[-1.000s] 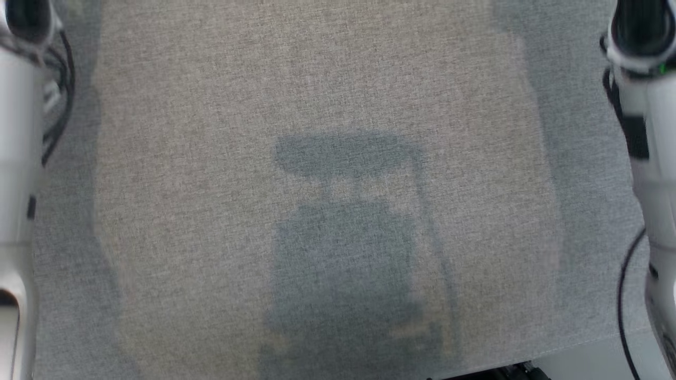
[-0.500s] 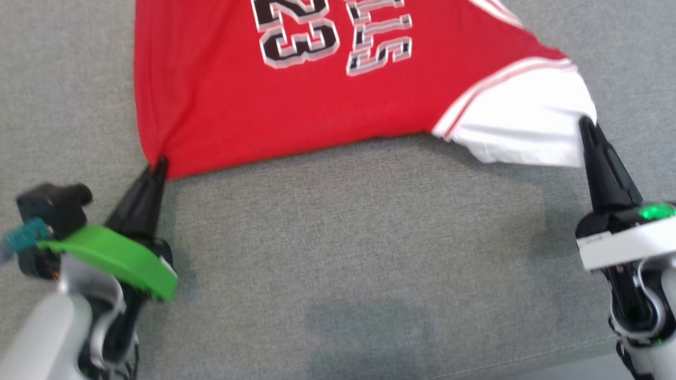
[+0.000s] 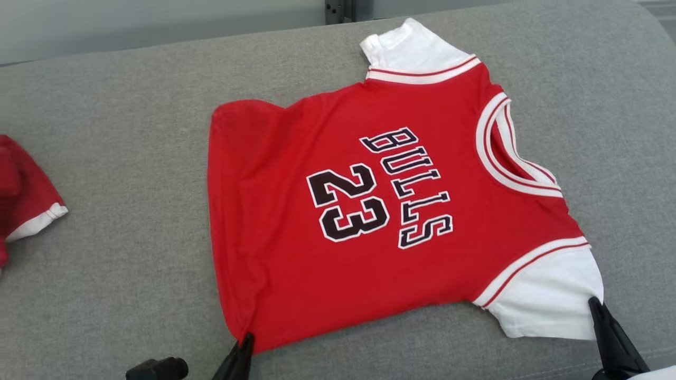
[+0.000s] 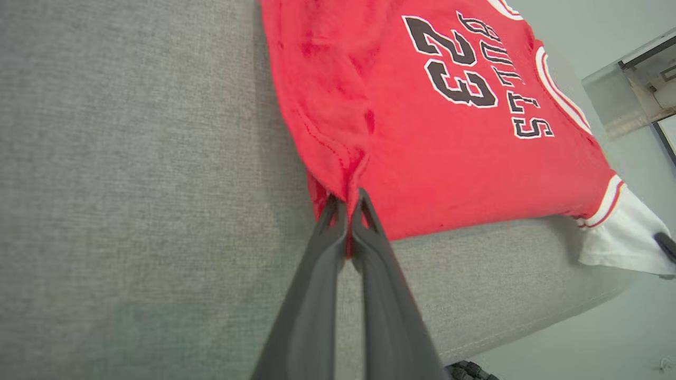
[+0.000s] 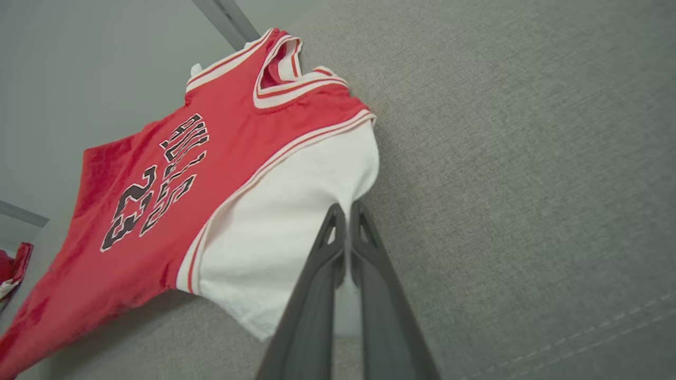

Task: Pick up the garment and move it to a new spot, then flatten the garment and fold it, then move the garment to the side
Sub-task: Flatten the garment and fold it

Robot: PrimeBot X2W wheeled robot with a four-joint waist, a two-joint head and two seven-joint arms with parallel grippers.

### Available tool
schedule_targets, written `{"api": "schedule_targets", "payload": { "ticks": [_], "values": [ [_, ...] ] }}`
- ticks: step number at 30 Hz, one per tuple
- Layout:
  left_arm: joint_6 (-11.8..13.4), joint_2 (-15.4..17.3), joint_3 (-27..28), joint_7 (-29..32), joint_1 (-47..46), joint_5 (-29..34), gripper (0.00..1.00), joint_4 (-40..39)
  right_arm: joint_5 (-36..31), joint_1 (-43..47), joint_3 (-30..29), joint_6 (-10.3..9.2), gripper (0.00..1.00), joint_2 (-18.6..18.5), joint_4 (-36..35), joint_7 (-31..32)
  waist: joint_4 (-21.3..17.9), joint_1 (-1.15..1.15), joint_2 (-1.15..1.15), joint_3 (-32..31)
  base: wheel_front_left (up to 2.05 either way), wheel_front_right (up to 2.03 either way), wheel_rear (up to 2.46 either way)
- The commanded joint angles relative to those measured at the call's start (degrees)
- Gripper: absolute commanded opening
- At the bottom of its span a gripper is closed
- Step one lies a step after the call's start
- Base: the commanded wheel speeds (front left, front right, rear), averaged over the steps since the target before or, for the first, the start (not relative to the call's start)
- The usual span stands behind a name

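While another red garment (image 3: 24, 195) lies well apart at the far left of the grey cushion (image 3: 116, 274), the left gripper (image 3: 246, 339) is clenched on the near hem corner of the red Bulls 23 jersey (image 3: 274, 221), which lies spread nearly flat mid-cushion, and the right gripper (image 3: 595, 304) is pinched on the edge of its white sleeve (image 3: 549, 301). Both bites look shallow, so a hard tug could slip a corner free, and uneven pulling would bunch the cloth.
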Motion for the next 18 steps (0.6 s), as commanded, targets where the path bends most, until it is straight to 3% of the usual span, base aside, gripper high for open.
{"api": "schedule_targets", "payload": {
  "ticks": [1,7,18],
  "values": [
    [0.3,-0.2,0.0,-0.3,0.2,0.3,0.0,-0.2,0.3,0.4,-0.3,0.01,0.0,-0.1,-0.2,0.0,1.4,0.01,0.0,-1.0,0.0,0.0,0.0],
    [0.6,1.0,0.8,1.5,-2.9,0.4,0.0,-1.5,0.5,-3.0,-1.0,0.01,0.0,-0.6,-1.7,2.3,1.0,0.01,0.0,-0.6,0.0,0.0,0.0],
    [-1.5,4.3,2.0,9.3,-13.4,-0.8,0.0,-4.3,-3.0,-14.2,-1.3,0.01,0.0,-1.5,-2.5,11.5,1.3,0.01,0.0,2.0,0.0,0.0,0.0]
  ]
}}
